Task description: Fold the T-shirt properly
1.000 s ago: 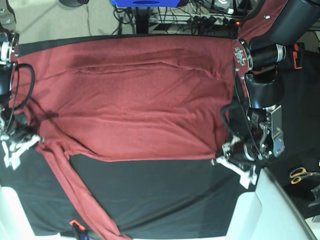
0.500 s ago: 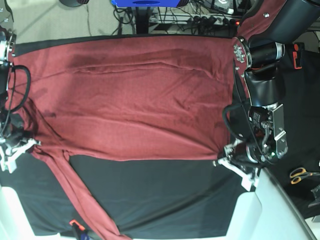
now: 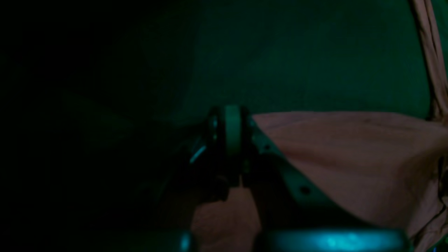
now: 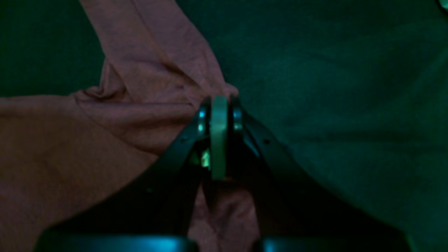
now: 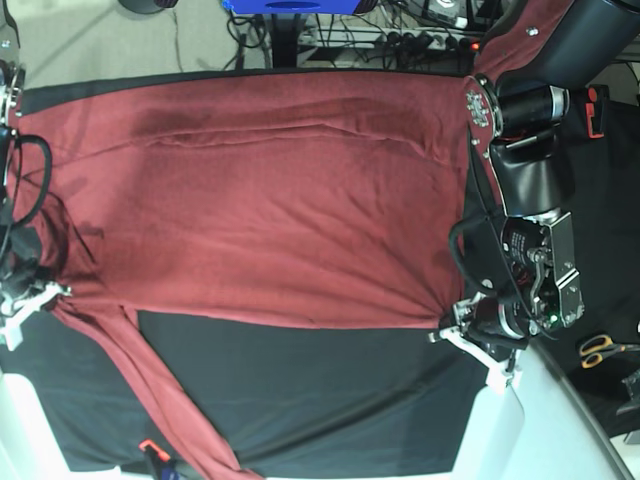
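Gripping the T-shirt (image 5: 270, 200) near its left edge in the base view, the right gripper (image 5: 40, 293) has its jaws pinched closed on a bunched fold where a sleeve trails down. The plain red shirt, bearing no print or readable label, lies spread across the black table covering (image 5: 320, 390). At right, the left gripper (image 5: 452, 328) is likewise clamped onto the shirt's lower corner.

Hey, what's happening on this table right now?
A two-armed robot is folding a red T-shirt spread across the black table cloth. The left gripper and the right gripper are each shut on a near corner of the shirt, pulling its edge taut. One long sleeve trails toward the table's front edge.
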You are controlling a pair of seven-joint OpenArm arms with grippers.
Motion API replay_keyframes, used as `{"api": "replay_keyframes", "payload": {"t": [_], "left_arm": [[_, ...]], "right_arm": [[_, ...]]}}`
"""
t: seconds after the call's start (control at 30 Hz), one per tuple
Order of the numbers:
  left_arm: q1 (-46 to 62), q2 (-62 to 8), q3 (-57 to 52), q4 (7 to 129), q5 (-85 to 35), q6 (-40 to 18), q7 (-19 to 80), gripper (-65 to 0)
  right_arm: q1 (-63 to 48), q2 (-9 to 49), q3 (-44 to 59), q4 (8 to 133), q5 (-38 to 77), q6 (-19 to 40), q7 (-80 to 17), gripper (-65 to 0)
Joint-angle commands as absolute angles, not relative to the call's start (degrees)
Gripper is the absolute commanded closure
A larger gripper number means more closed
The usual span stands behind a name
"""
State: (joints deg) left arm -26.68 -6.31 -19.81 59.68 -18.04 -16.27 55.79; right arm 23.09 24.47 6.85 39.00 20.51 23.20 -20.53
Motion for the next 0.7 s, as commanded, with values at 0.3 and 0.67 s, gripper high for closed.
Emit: {"api": "replay_keyframes", "payload": {"t": [0.3, 0.67], "left_arm": [[-28.3, -6.7, -19.7, 60.9, -18.7, -16.3, 54.9, 0.0], [-28.2, -6.6, -19.7, 60.9, -18.7, -16.3, 54.7, 0.0]], "right_arm": [[24.6, 25.3, 7.0, 40.0, 20.8, 23.5, -19.1, -0.8], [24.6, 24.0, 7.1, 34.8, 20.8, 23.2, -19.0, -0.3]]}}
